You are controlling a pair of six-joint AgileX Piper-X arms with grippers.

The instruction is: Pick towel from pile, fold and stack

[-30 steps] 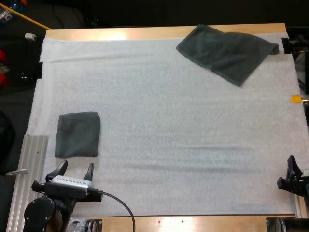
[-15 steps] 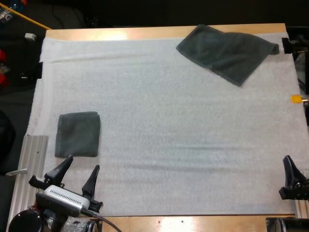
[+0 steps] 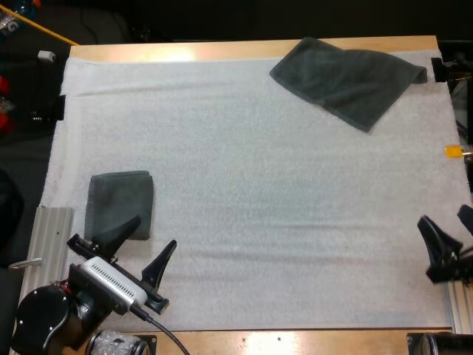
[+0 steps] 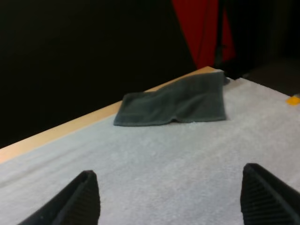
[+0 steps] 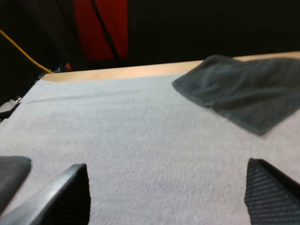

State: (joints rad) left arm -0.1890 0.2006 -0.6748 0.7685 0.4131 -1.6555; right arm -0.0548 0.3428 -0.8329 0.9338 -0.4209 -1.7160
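Observation:
A dark grey-green towel (image 3: 347,78) lies loosely spread at the mat's far right corner, one corner reaching the table's right edge. A folded towel (image 3: 118,205) rests flat at the near left of the mat. My left gripper (image 3: 144,246) is open just beside the folded towel's near corner, angled toward the mat's middle. My right gripper (image 3: 451,231) is open at the mat's near right edge. In the left wrist view the open gripper (image 4: 171,201) faces the spread towel (image 4: 178,101) far ahead. In the right wrist view the open gripper (image 5: 166,197) faces the spread towel (image 5: 243,89), with the folded towel (image 5: 11,171) by one finger.
The white mat (image 3: 244,185) covers most of the wooden table (image 3: 222,50). A ribbed metal rail (image 3: 48,244) runs along the mat's near left side, close to my left arm.
My left gripper has swung to the right and forward, its fingers just as wide apart and now beside the folded towel's corner. My right gripper has shifted farther onto the table and turned. Both towels stay put.

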